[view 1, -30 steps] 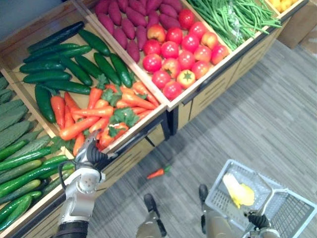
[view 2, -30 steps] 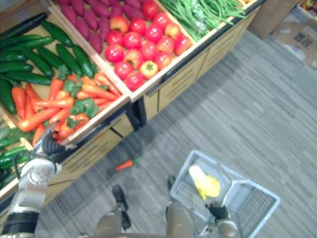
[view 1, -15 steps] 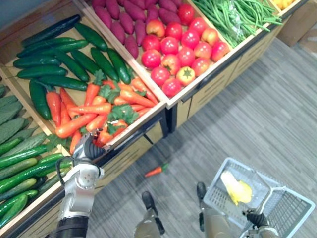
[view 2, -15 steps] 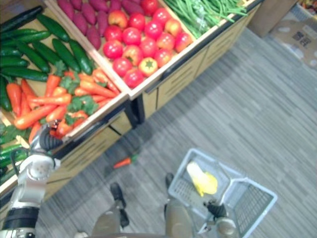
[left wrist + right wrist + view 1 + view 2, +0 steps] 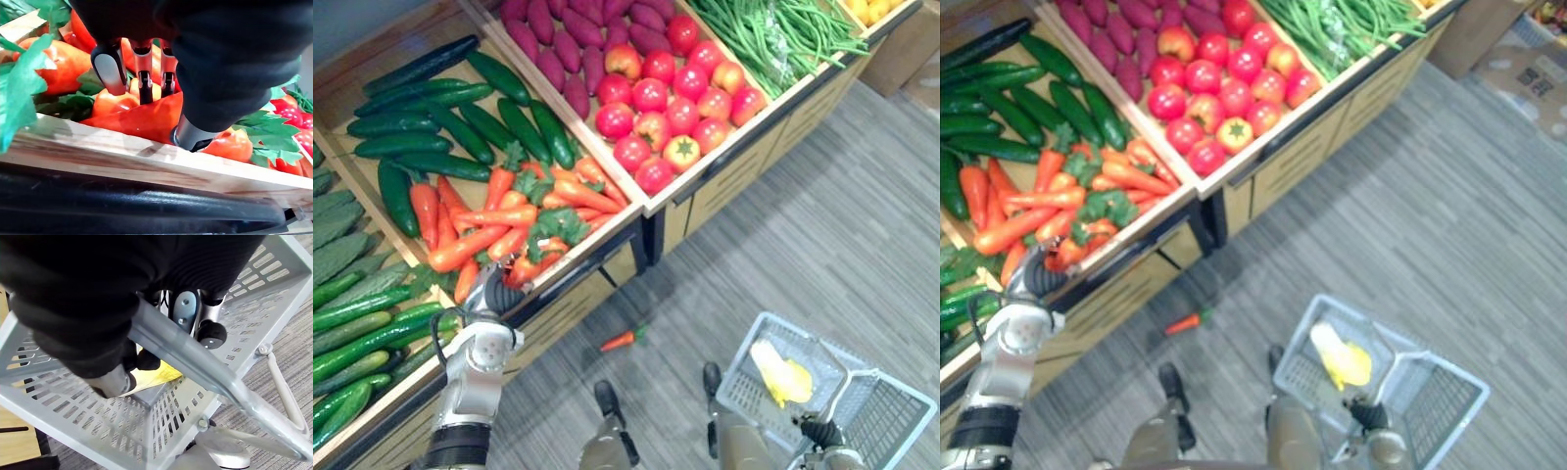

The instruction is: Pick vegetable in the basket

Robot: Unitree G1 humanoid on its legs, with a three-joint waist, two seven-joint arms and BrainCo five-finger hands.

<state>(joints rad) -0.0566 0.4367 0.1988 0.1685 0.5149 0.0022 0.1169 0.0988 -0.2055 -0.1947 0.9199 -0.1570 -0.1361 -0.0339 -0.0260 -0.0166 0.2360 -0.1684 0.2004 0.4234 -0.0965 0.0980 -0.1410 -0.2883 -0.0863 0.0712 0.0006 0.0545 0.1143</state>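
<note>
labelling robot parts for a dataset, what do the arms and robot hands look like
The left robot hand and right robot hand each wear a dark ribbed cover over back and wrist, with slim silver fingers ending in dark tips. The left arm is silver-grey with a rounded joint housing and a black band lower down.

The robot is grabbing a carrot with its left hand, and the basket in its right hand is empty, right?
Not quite: the basket is not empty. A yellow vegetable lies in it, as the left eye view shows. The rest is right: the left hand pinches a carrot, and the right hand holds the basket by its handle.
</note>
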